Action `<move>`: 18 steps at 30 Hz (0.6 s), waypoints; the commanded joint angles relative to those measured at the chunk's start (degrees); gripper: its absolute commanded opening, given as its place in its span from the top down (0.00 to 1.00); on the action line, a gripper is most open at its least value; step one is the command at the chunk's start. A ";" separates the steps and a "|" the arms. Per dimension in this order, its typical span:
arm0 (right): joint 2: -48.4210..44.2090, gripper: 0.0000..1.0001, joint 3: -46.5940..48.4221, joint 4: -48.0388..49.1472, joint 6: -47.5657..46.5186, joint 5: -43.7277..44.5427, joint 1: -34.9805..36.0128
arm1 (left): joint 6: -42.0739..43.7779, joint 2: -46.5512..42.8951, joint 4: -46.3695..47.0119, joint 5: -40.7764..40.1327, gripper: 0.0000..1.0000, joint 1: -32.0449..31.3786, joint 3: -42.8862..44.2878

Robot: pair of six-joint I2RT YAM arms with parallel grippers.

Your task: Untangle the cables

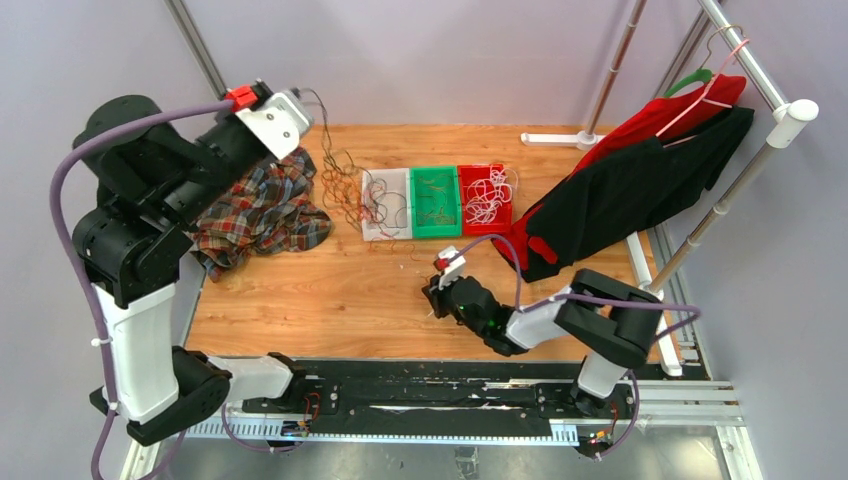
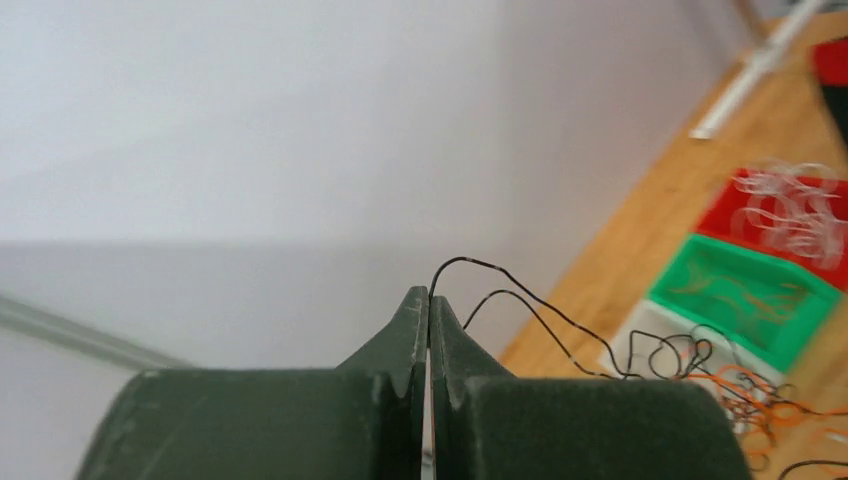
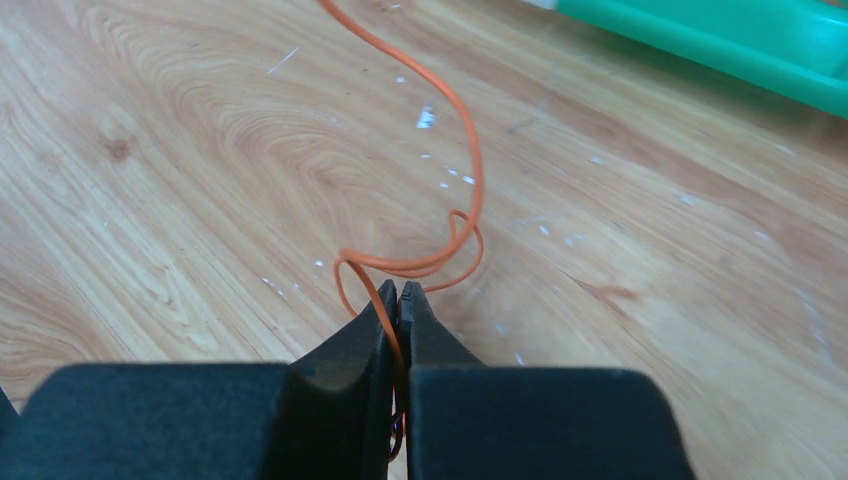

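L gripper (image 2: 429,305) raised far left, jaws pinched on black cable (image 2: 545,312), tangled cables (image 1: 345,190) on table (image 1: 330,290) btw plaid cloth (image 1: 260,210) & white bin (image 1: 385,236), R gripper (image 3: 399,296) low near centre, clamped on orange cable (image 3: 468,150)

The left arm (image 1: 150,190) rears high at far left, left gripper (image 2: 429,300) pinched shut. The right arm (image 1: 560,315) lies low, seemingly level, right gripper (image 3: 399,295) clamped.

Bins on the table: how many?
3, side by side in a row: white bin on the left, green bin in the middle, red bin on the right. None looks hidden.
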 commanded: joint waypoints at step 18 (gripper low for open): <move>-59.83 0.99 -15.86 -69.26 43.43 42.55 -3.13 | 28.94 2.53 49.18 -33.84 1.00 0.08 2.58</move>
